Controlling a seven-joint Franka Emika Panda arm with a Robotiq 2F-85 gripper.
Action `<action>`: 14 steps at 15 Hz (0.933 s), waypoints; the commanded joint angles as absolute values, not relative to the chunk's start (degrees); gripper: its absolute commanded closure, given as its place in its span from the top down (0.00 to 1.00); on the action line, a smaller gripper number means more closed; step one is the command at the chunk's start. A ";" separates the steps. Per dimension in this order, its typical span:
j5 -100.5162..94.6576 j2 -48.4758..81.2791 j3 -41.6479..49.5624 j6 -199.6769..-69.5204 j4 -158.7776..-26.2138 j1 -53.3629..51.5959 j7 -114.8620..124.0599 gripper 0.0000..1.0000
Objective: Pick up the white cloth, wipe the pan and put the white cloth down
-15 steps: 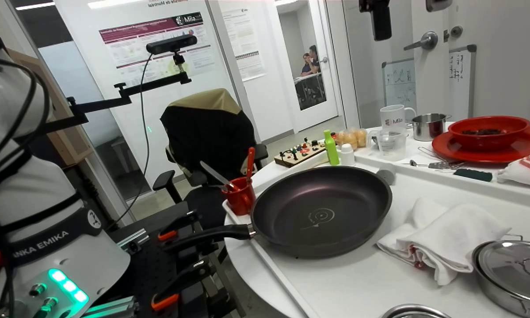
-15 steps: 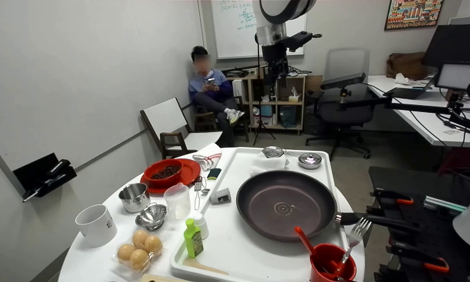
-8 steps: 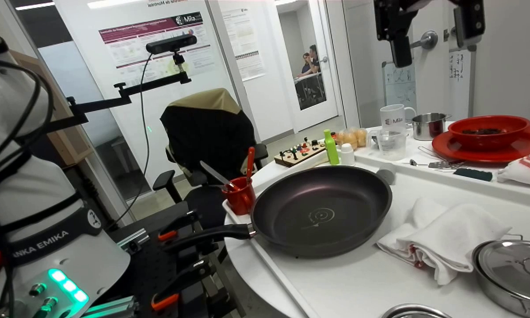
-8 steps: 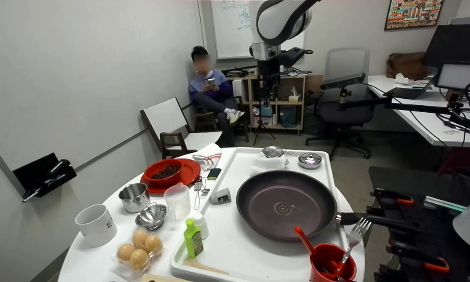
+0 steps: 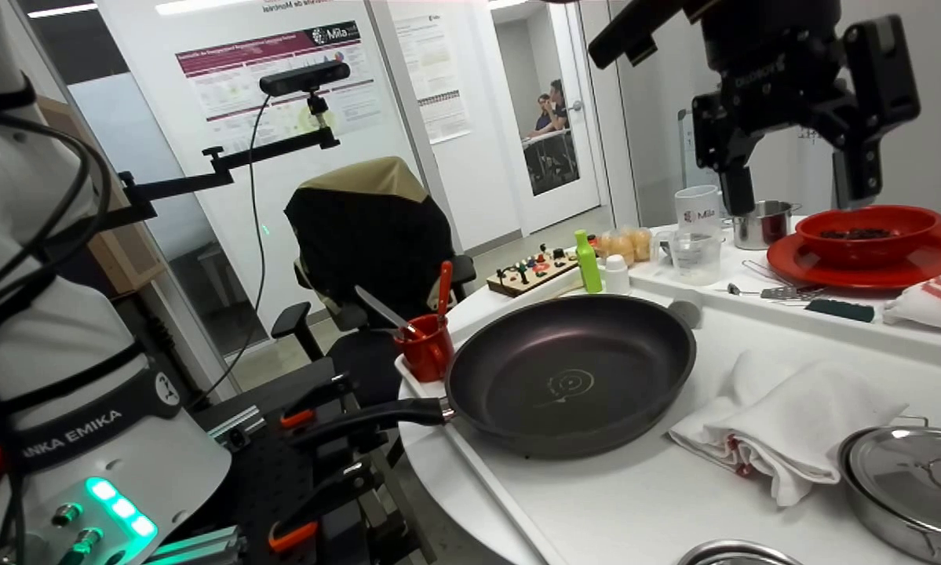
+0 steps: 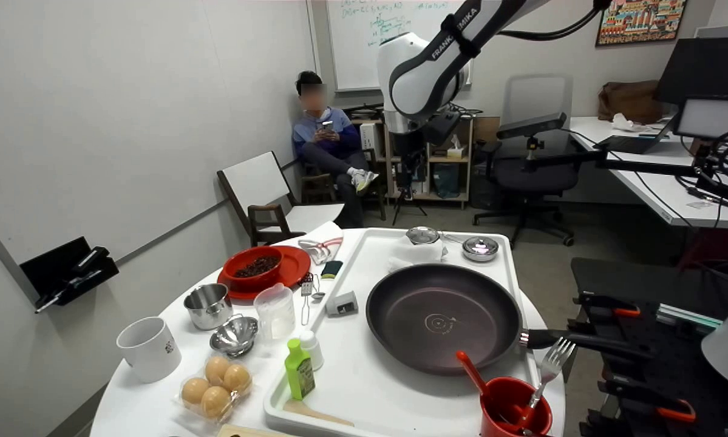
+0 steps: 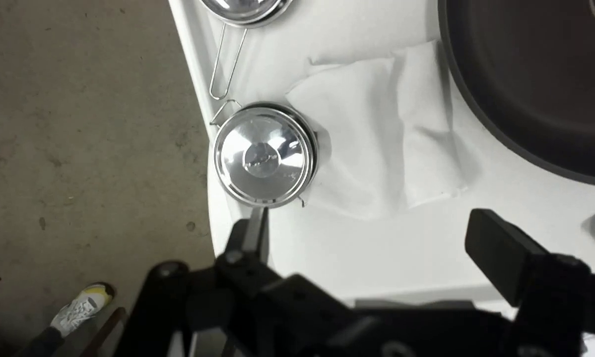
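Hovering, fingers (image 7: 498,250) apart, we judge this the pick-up step; we should next move over the white cloth (image 7: 371,134) and descend, height hard to gauge.

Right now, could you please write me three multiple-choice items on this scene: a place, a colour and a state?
1. On the tray, the white cloth lies:
A) between the pan and a lidded pot
B) inside the pan
C) on top of the lidded pot

2. The bowl on the plate is:
A) blue
B) white
C) red

3. The pincer is:
A) shut on the white cloth
B) open, holding nothing
C) shut on the pan

1: A, the wrist view shows it between them.
2: C, red in both exterior views.
3: B, its fingers stand apart in an exterior view.
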State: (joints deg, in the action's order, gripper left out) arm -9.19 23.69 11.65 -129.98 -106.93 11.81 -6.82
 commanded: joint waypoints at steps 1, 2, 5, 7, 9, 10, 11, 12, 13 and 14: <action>-10.03 29.90 11.26 -125.33 -101.68 11.95 -6.86 1.00; -10.34 31.25 11.25 -124.14 -100.71 11.93 -7.08 1.00; -11.26 35.23 10.98 -118.39 -97.28 12.16 -8.89 1.00; -12.70 37.38 10.98 -115.13 -95.28 12.13 -10.36 1.00; -14.32 39.14 11.17 -113.33 -93.60 11.88 -10.80 1.00; -15.02 39.87 11.26 -112.75 -92.78 11.75 -10.59 1.00; -15.67 40.24 11.38 -112.47 -92.06 11.58 -10.11 1.00; -16.15 40.22 11.39 -112.29 -91.41 11.52 -10.03 1.00; -14.89 38.75 10.83 -114.83 -94.88 12.21 -9.38 1.00; -15.25 39.12 10.85 -114.52 -94.10 12.18 -9.39 1.00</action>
State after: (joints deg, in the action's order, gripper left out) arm -14.97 39.09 11.32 -114.68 -94.26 11.77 -9.54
